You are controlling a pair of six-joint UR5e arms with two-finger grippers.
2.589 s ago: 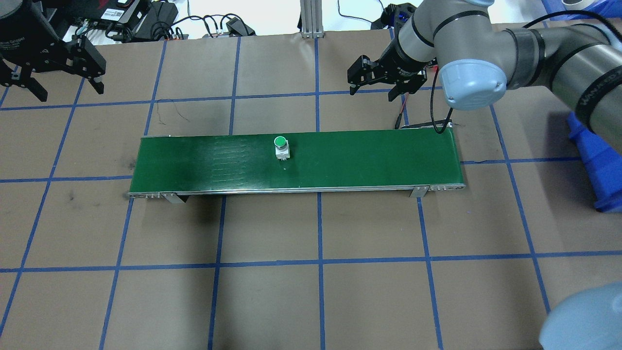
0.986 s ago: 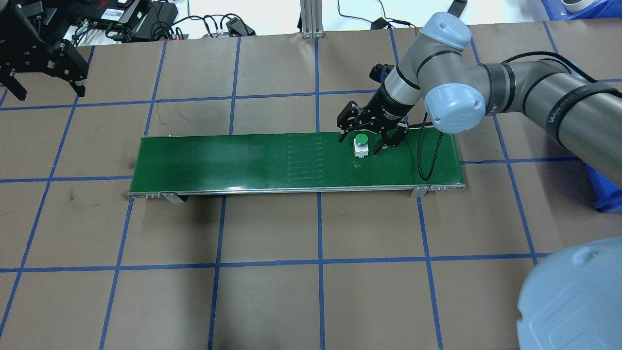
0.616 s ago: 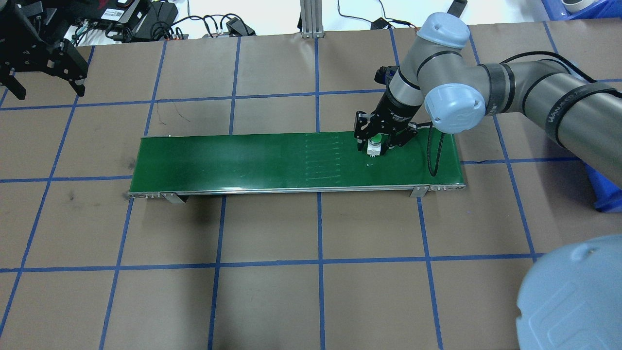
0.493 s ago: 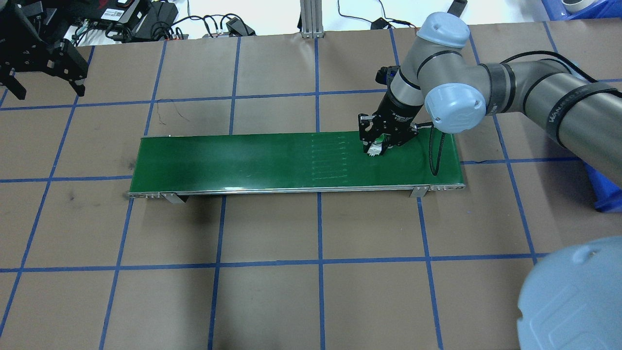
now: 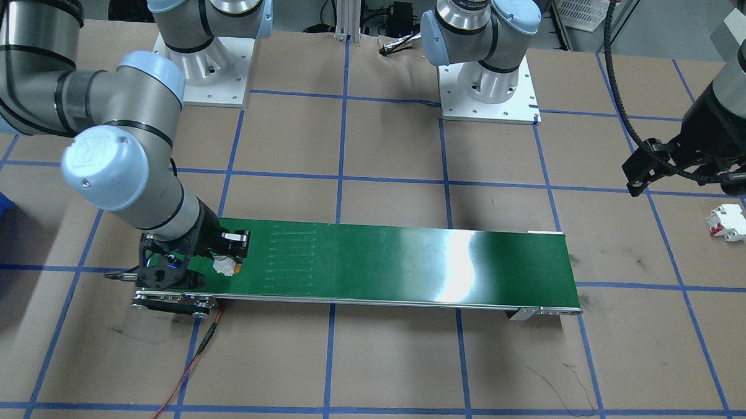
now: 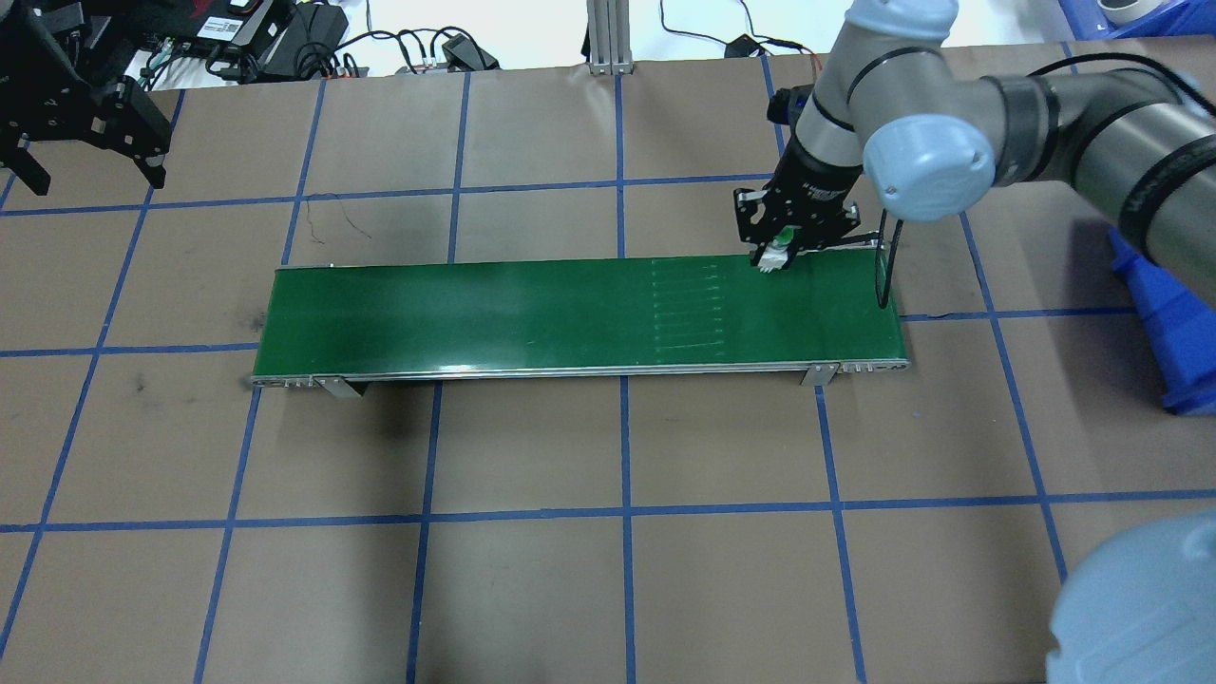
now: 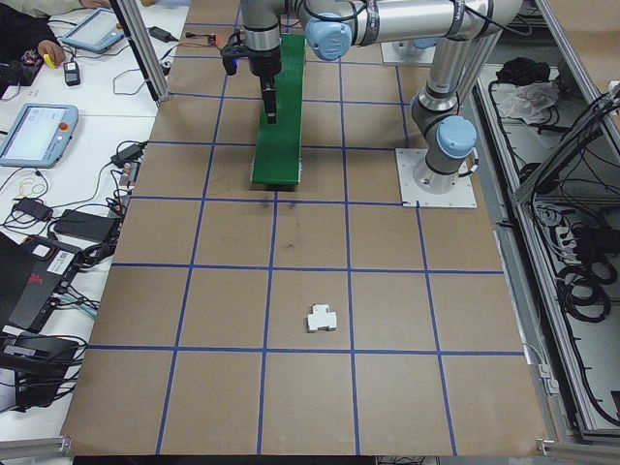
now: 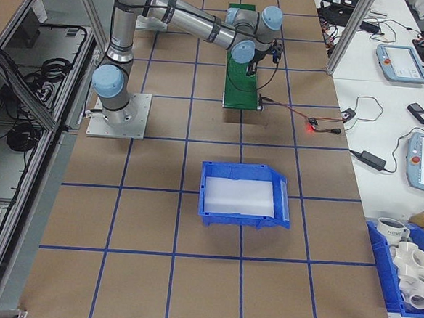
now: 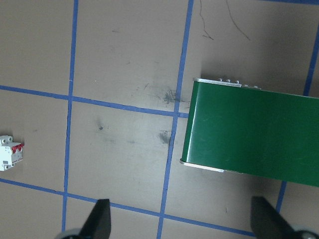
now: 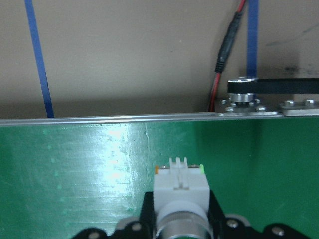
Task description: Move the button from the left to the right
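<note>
white breaker [image 5: 729, 222] lies on the table.

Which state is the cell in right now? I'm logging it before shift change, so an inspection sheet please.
Surface: brown paper table with a blue tape grid; green conveyor belt lying on it.
Job's things: button lifted off the belt.
Clutter: white blocky part; blue bin.
Grippers: right gripper shut on the button; left gripper open, holding nothing.
Cables: red wire at the belt's end.
Surroundings: tablets and cords on side benches.
</note>
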